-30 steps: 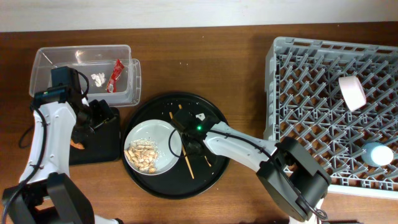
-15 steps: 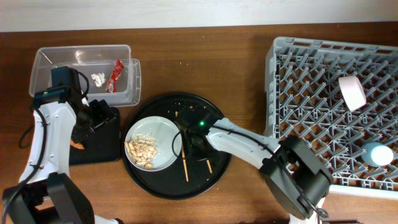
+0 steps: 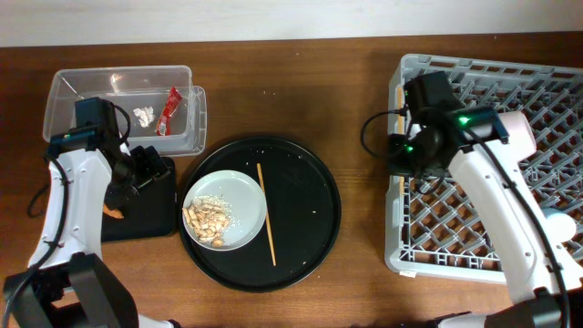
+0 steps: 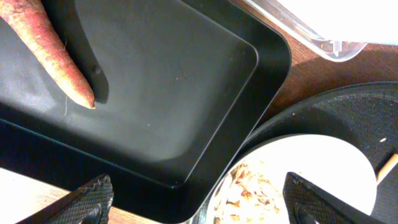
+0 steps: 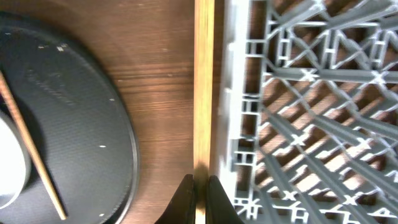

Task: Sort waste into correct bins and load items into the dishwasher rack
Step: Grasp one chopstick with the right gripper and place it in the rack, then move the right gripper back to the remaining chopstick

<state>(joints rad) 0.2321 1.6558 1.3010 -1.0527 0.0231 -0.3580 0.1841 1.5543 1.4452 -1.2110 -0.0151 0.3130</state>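
Pinching one chopstick [image 5: 203, 93], the right pincer [image 5: 200, 190] has swung from the round tray [image 3: 310, 182] to the left rim of the dishwasher rack [image 3: 510, 164], upper right, leaving the second chopstick [image 3: 266, 214] behind; the left pincer [image 4: 199, 196] hangs spread.

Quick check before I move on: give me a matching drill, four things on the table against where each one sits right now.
1 carrot
2 red wrapper
3 food scraps
4 loose chopstick

A on the plate
B in the clear tub
C on the round black tray
D in the black rectangular tray

Pairs: 1-D, 2-B, 3-A, 4-C.
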